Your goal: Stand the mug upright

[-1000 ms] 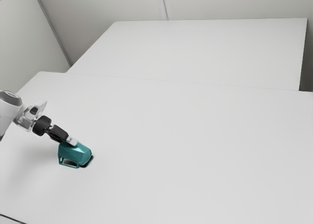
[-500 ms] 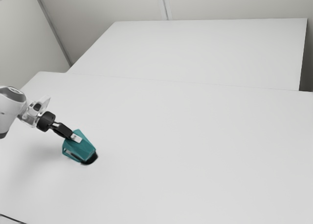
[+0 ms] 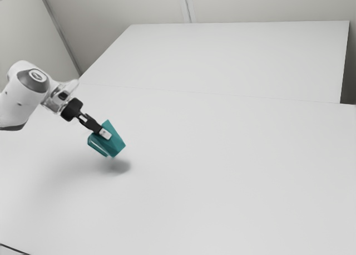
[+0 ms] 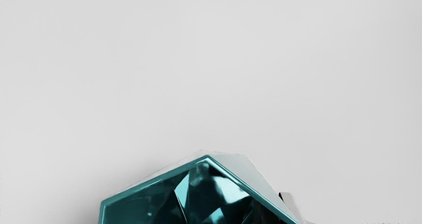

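Note:
My gripper [image 3: 104, 133] holds the teal faceted mug [image 3: 115, 146] above the table, its fingers on the mug's sides. The mug hangs tilted, its handle on the exterior view's left side and its shadow on the tabletop below. In the wrist view, the open mouth of the mug [image 4: 145, 197] faces the camera, showing a dark, shiny inside. Beside its rim a fingertip of my gripper [image 4: 204, 215] shows pale at the mug's outer wall; the opposite finger is hidden by the mug.
The white table [image 3: 222, 171] spreads around and beyond the mug. A second white surface [image 3: 222, 57] adjoins its far edge, with pale walls [image 3: 267, 4] behind. A dark thin line [image 3: 14, 249] lies at the exterior view's lower left corner.
The mug has risen off the table with my gripper, shifting up and slightly toward the exterior view's right. It has turned from lying on its side to a more upright tilt.

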`<state>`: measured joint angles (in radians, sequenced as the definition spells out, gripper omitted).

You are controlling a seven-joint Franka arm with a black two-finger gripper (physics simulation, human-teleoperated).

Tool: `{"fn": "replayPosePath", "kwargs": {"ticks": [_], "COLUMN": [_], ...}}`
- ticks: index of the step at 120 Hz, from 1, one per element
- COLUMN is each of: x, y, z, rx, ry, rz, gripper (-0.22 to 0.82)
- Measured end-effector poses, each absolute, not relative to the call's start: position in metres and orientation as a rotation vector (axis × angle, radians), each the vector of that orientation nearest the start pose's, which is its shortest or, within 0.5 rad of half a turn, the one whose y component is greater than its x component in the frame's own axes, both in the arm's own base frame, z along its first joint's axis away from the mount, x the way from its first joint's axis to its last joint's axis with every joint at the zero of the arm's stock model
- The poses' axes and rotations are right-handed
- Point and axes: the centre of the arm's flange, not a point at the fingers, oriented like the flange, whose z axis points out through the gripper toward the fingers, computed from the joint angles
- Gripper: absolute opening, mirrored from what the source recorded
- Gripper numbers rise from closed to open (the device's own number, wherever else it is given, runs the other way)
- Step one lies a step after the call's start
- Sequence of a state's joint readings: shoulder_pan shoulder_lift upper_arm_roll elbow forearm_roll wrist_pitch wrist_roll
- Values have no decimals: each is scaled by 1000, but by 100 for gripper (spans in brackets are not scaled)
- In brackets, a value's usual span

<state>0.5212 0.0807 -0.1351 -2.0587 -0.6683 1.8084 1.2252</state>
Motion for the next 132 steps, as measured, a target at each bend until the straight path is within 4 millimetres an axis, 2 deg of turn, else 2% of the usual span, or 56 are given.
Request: {"fn": "replayPosePath", "kwargs": {"ticks": [13,28,45,93,132], "x": [530,544,556,584,591], "y": [112,64,31,-17,-19], "z": [398,399,392,351,343], "rx": [2439,2517,2622,2826,2910], "ry": [-827,-973,-1086,-1205,-1128], "rz": [257,209,188,194,227], "gripper": [-18,-18,-18,-18,-18]}}
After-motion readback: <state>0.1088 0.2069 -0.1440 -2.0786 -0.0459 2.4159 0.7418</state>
